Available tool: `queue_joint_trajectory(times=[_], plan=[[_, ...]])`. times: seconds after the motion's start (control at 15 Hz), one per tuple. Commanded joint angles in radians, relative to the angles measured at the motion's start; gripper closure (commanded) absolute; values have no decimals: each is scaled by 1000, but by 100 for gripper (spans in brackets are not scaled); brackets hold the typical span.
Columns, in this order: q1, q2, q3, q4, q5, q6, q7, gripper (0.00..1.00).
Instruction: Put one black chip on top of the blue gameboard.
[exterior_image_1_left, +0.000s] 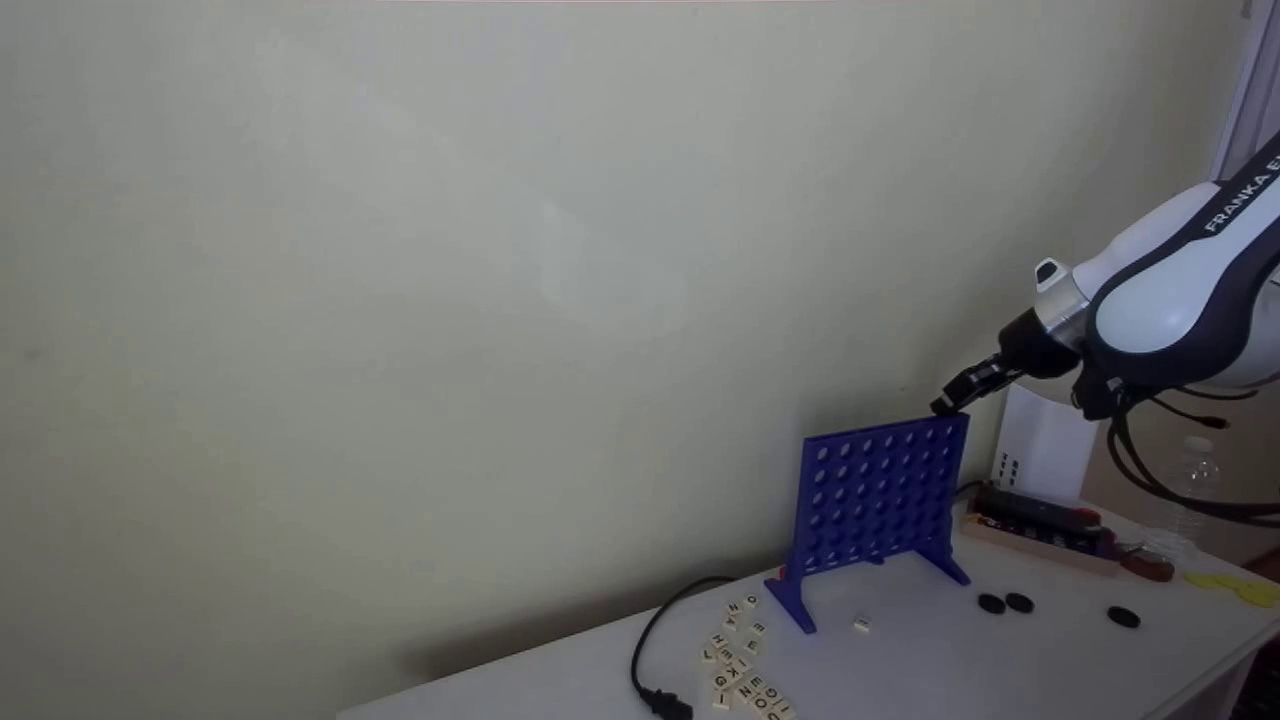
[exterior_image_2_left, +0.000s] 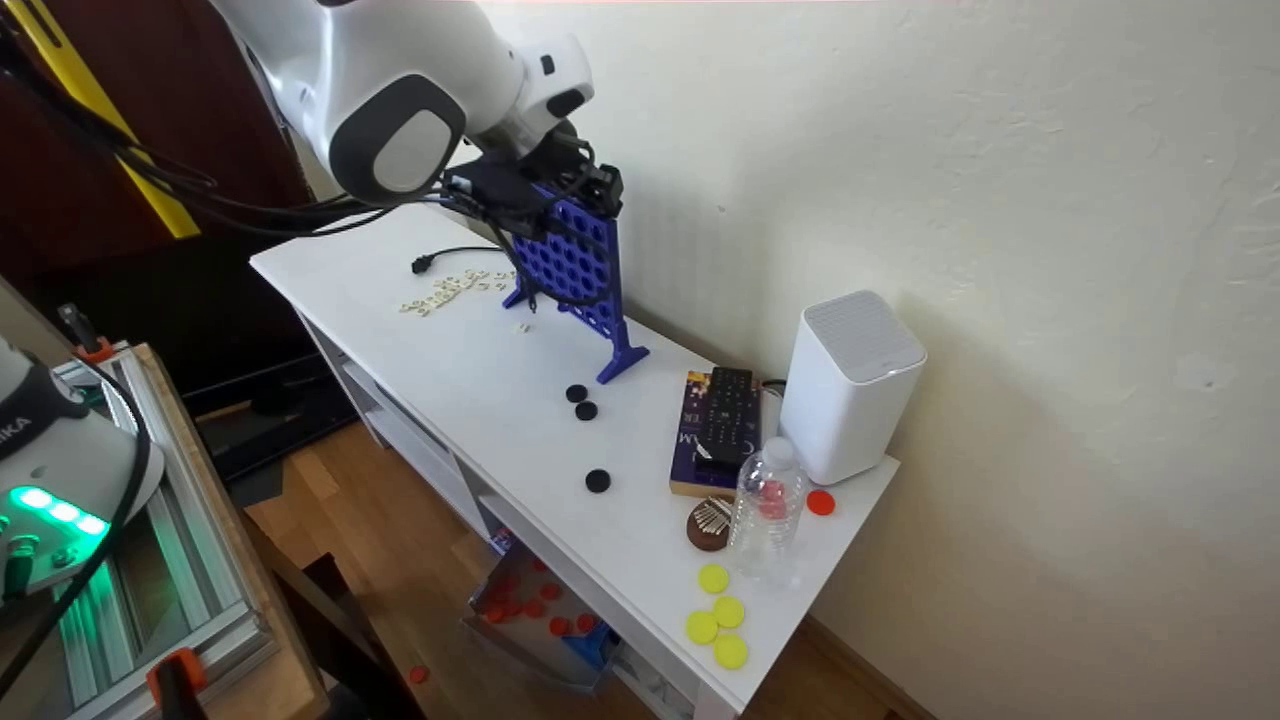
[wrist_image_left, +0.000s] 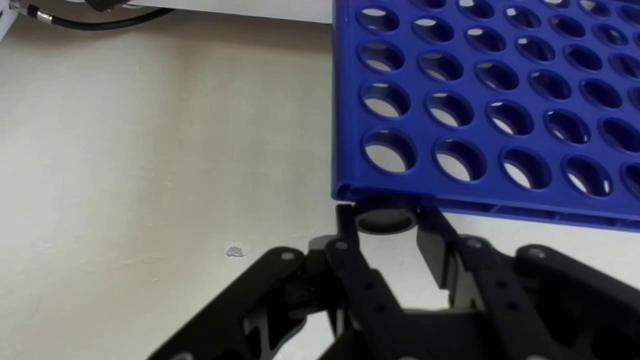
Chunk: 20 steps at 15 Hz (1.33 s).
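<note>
Chip (wrist_image_left: 384, 221), black and round, sits at the top edge of the blue gameboard (wrist_image_left: 480, 113), over by its end column, and I have hold of it. My pincer (wrist_image_left: 387, 215) is closed down to the chip's width, squeezing it from both sides, the grip running along the board's length. From the wrist, the chip shows as an oval, long axis along that top edge, though its face looks tilted against the board's; whether its rim is in the slot or only against the lip, I can't tell. That's the whole play: board standing upright just under the pincer's tip. In both exterior views it's the end toward the white box (exterior_image_2_left: 855, 390). My read: nearly done, a small tip to match the board's plane, a touch down, then let go; release too soon and I'd expect it to slide off the side. Further out on the worktop (exterior_image_2_left: 490, 350), three more black chips (exterior_image_2_left: 598, 481) lie flat, two near the board's foot, one farther off.
</note>
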Motion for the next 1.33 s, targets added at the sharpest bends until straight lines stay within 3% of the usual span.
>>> queue_joint_trajectory(times=[0.0, 1.27], plan=[[19, -36, -9, -3, 27, -16, 9, 88], [-33, -64, 30, -43, -22, -39, 8, 88]])
